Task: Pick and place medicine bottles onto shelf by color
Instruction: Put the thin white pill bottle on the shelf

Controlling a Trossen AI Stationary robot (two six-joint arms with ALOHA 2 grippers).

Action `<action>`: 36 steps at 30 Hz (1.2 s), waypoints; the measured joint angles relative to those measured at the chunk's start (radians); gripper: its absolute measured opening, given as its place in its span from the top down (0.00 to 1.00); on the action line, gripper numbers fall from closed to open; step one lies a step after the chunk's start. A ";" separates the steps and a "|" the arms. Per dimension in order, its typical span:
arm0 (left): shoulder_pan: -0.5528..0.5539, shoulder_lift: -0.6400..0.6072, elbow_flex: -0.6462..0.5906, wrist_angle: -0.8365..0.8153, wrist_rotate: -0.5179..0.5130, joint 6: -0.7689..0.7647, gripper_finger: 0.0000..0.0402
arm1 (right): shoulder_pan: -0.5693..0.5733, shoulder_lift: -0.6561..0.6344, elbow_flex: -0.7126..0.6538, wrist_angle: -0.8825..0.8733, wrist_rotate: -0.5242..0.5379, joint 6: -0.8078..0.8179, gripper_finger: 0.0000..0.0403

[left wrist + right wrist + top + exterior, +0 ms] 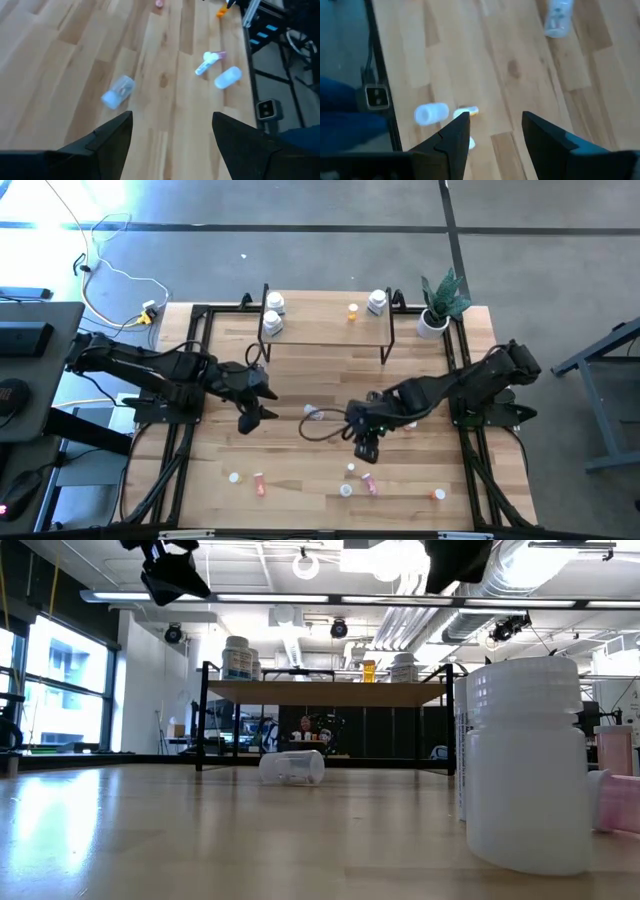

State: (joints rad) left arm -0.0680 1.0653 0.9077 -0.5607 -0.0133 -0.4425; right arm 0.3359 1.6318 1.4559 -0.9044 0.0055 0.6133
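Clear bottle (312,412), lying on worktop (300,470): judged light, smooth, roll-prone, best gripped across body; left end effector (252,417) and right end effector (366,448) both held apart, empty.

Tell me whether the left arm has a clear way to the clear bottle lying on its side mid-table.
Probably yes. The left gripper hangs open above bare wood, and the clear bottle lies just beyond it with nothing between. The right gripper hovers on the bottle's far side, apart from it, so it should not block the approach.
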 joint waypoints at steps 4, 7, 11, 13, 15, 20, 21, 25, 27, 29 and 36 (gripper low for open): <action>-0.038 0.000 0.000 0.002 -0.041 -0.070 0.35 | 0.034 0.021 0.000 0.006 0.002 -0.076 0.56; -0.068 0.000 0.000 0.002 -0.076 -0.133 0.35 | 0.059 0.042 0.000 0.020 0.003 -0.147 0.54; -0.107 0.000 0.000 0.002 -0.086 -0.180 0.35 | 0.096 0.074 0.000 0.049 0.005 -0.233 0.53; -0.127 0.000 0.000 0.001 -0.088 -0.192 0.35 | 0.113 0.090 0.000 0.065 0.005 -0.266 0.53; -0.145 0.000 0.000 0.002 -0.091 -0.194 0.35 | 0.127 0.109 0.000 0.076 0.005 -0.283 0.53; -0.181 0.000 0.000 0.001 -0.134 -0.199 0.35 | 0.154 0.162 0.000 0.099 0.011 -0.308 0.53; -0.185 0.000 0.000 0.001 -0.142 -0.203 0.35 | 0.157 0.173 0.000 0.100 0.010 -0.308 0.53; -0.196 0.000 0.000 0.001 -0.159 -0.210 0.35 | 0.158 0.207 0.000 0.107 0.013 -0.300 0.53; -0.196 0.000 0.000 0.001 -0.159 -0.211 0.35 | 0.157 0.222 0.000 0.110 0.014 -0.301 0.53; -0.196 0.000 0.000 0.001 -0.162 -0.212 0.35 | 0.157 0.236 0.000 0.118 0.017 -0.301 0.53; -0.196 0.000 0.000 -0.004 -0.181 -0.212 0.35 | 0.157 0.278 0.000 0.134 0.016 -0.301 0.53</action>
State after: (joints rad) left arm -0.2638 1.0657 0.9077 -0.5643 -0.1944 -0.6544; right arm 0.4931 1.9097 1.4563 -0.7701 0.0212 0.3126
